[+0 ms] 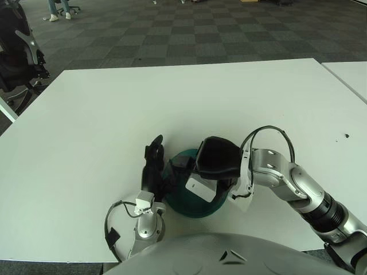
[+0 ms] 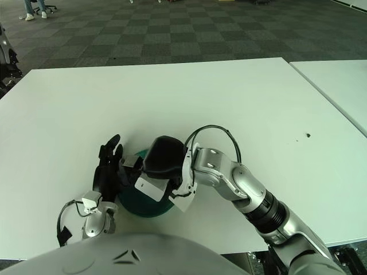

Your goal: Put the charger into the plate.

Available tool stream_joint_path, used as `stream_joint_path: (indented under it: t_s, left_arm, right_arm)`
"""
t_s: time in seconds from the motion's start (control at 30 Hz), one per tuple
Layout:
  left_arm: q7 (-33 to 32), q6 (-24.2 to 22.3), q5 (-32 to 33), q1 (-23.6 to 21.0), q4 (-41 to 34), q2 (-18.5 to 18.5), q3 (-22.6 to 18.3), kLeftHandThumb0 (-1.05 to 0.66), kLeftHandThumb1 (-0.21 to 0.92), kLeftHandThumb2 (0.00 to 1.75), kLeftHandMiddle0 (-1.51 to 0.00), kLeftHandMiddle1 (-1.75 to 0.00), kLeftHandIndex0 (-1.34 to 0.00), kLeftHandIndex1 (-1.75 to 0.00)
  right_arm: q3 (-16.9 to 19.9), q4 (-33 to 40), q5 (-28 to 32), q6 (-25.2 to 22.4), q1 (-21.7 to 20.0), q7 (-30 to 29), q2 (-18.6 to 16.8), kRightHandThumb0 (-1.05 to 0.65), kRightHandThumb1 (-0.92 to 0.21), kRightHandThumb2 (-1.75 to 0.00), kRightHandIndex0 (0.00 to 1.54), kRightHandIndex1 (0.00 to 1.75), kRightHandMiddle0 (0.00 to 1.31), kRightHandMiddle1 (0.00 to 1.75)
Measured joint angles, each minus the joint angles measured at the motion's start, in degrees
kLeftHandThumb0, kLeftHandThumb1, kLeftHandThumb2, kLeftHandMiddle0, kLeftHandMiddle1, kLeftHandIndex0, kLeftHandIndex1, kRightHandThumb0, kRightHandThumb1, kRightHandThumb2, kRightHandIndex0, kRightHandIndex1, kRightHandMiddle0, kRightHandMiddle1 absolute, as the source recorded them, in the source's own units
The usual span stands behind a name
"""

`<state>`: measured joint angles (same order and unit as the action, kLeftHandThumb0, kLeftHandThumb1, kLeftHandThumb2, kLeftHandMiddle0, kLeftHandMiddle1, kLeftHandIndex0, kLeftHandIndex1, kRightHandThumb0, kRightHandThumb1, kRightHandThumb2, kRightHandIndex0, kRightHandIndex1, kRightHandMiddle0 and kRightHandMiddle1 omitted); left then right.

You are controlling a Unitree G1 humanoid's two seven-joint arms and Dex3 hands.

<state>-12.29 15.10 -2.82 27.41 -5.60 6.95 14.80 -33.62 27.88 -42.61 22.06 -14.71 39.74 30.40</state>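
A dark green plate (image 1: 195,207) lies near the table's front edge, mostly covered by my right hand. My right hand (image 1: 213,162) hangs right over the plate, fingers curled around a white charger (image 1: 200,187) that sticks out below the palm. The charger is just above the plate's middle; I cannot tell whether it touches. My left hand (image 1: 153,167) is held level with fingers extended forward against the plate's left rim, holding nothing.
The white table (image 1: 114,109) stretches wide behind and to both sides. A second table's corner (image 1: 350,71) shows at the far right. A black chair (image 1: 20,51) stands off the table's far left corner.
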Motion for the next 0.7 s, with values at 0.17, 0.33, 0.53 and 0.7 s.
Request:
stream_joint_path:
  t_s: [0.17,0.33,0.53,0.7]
  left_arm:
    - [0.54,-1.19,0.66,-0.04,-0.55,-0.03,0.03,-0.89,0.92,1.05,-0.28,0.00,0.00,-0.63]
    - [1.45,-1.23,1.78,-0.26,-0.27,-0.11,-0.21,-0.87,0.92,1.03,-0.27,0.00,0.00,-0.64]
    - [1.95,-0.57,2.55,-0.78,0.60,-0.33,-0.89,-0.85,0.92,1.02,-0.27,0.00,0.00,-0.64]
    - [2.21,-0.01,3.35,-0.96,0.91,-0.38,-1.26,-0.84,0.92,1.02,-0.29,-0.01,0.00,-0.67]
  right_arm:
    - [-0.01,0.50,-0.22,0.06,0.25,1.10,0.06,-0.44,-0.44,-1.16,1.02,1.75,0.52,1.75]
    - [-0.44,-0.58,-2.06,0.93,1.30,-0.32,-0.98,-0.44,-0.44,-1.16,1.01,1.75,0.52,1.75]
    - [-0.24,-5.00,-4.81,4.40,2.76,-7.64,-1.75,-0.40,-0.66,-0.88,0.78,1.75,0.36,1.75]
    - [0.82,-11.88,-8.75,6.80,5.77,-17.90,-1.34,-0.37,-0.85,-0.57,0.60,1.75,0.29,1.70]
